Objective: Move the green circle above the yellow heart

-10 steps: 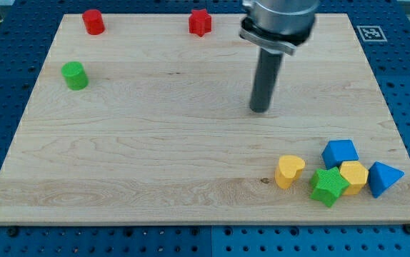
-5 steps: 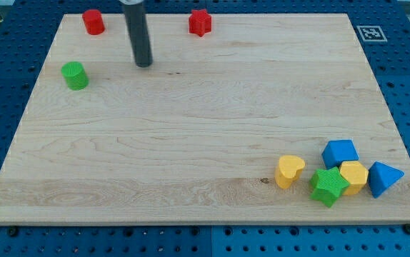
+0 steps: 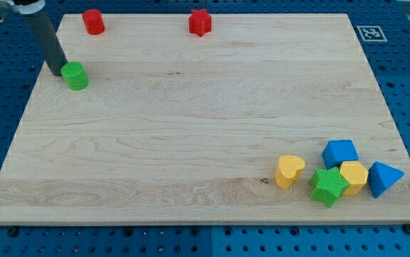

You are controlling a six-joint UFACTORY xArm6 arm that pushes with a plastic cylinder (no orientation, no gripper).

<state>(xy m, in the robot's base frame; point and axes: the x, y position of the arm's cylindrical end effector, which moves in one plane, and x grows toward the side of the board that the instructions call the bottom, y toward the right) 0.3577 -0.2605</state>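
The green circle (image 3: 75,76) sits on the wooden board (image 3: 191,128) near its upper left edge. My tip (image 3: 57,71) stands just to the left of the green circle, touching it or nearly so. The yellow heart (image 3: 289,170) lies far off at the lower right, at the left end of a cluster of blocks.
A red circle (image 3: 93,21) and a red star (image 3: 200,23) sit along the board's top edge. Next to the heart lie a green star (image 3: 328,187), a yellow hexagon (image 3: 353,176), a blue pentagon-like block (image 3: 340,153) and a blue triangle (image 3: 383,178).
My tip has swept from the board's upper middle leftward, to the green circle's left side. No block has moved.
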